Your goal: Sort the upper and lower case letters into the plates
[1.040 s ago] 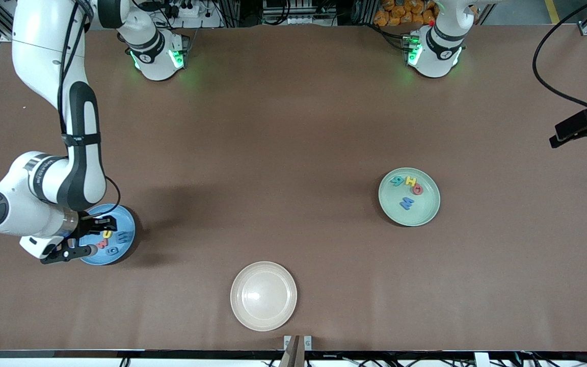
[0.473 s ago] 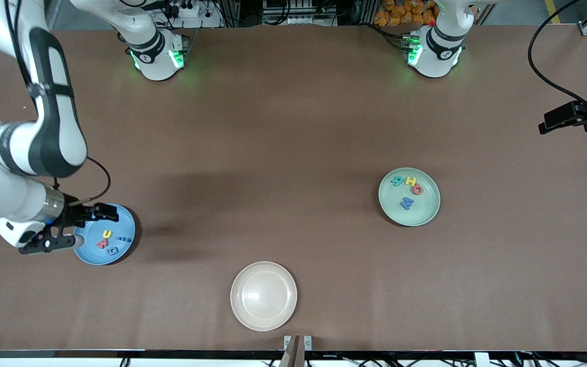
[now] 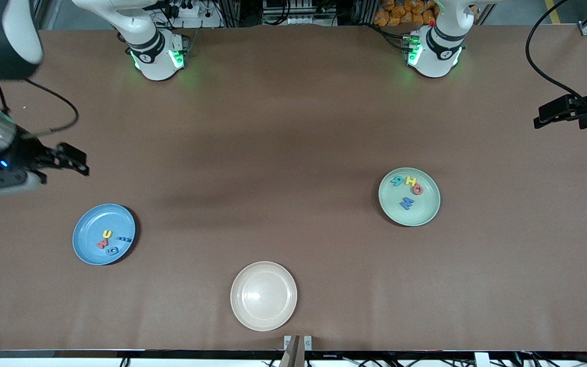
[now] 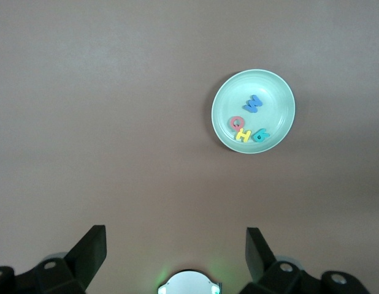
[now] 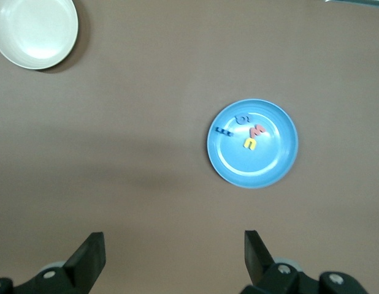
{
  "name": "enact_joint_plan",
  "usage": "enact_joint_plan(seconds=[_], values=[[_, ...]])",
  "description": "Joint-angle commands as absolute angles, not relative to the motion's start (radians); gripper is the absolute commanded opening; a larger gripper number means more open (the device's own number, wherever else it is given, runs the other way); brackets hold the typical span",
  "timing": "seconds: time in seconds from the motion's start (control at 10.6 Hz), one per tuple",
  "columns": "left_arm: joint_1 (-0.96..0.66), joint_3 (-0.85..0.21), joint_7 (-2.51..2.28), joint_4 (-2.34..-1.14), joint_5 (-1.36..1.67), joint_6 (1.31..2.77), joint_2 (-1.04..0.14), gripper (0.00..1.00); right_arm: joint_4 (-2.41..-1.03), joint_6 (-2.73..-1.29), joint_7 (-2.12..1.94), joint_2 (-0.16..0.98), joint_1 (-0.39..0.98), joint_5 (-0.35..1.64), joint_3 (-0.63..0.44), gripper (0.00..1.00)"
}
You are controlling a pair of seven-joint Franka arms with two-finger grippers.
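Note:
The light blue plate (image 3: 87, 232) (image 5: 263, 168) lies toward the right arm's end of the table. It holds several letters, among them a yellow one (image 3: 107, 234) (image 5: 249, 143) and a red one (image 3: 101, 243) (image 5: 258, 129). The mint green plate (image 3: 421, 211) (image 4: 272, 98) lies toward the left arm's end. It also holds several letters, among them a blue one (image 3: 406, 203) (image 4: 253, 103) and a red one (image 3: 418, 189) (image 4: 237, 122). My right gripper (image 3: 77, 160) (image 5: 173, 239) hangs open and empty, high over bare table off the blue plate. My left gripper (image 3: 553, 118) (image 4: 175, 236) waits open and empty, high over its own end.
A cream plate (image 3: 263, 295) (image 5: 35, 30) with nothing in it sits near the table's front edge, between the two other plates. Both arm bases (image 3: 158, 56) (image 3: 433, 51) stand at the edge farthest from the front camera. A black cable (image 3: 538, 56) loops over the left arm's end.
My right gripper opened over the blue plate, then rose and drew away toward its end of the table, leaving a blue letter on the plate. The left gripper drifted slightly.

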State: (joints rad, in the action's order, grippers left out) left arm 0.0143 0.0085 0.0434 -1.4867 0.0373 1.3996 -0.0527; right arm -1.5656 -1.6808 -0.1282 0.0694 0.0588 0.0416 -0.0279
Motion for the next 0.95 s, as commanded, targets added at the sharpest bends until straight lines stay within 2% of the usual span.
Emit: enact_joint_plan(seconds=[0.0,0.19,0.85], values=[[0.014,0.009,0.068,-1.508,0.058,1.393,-0.029,1.0,-1.602,-1.616,-0.114,-0.017,0.012,0.012,0.0,1.0],[0.012,0.009,0.06,-1.5,0.058,1.393,-0.034,1.0,-1.6,-1.583,-0.062,-0.052,0.011,-0.04,0.012,1.0],[0.002,0.011,0.055,-1.497,0.038,1.399,-0.035,1.0,-1.582,-1.559,-0.046,-0.052,0.011,-0.04,0.011,1.0]])
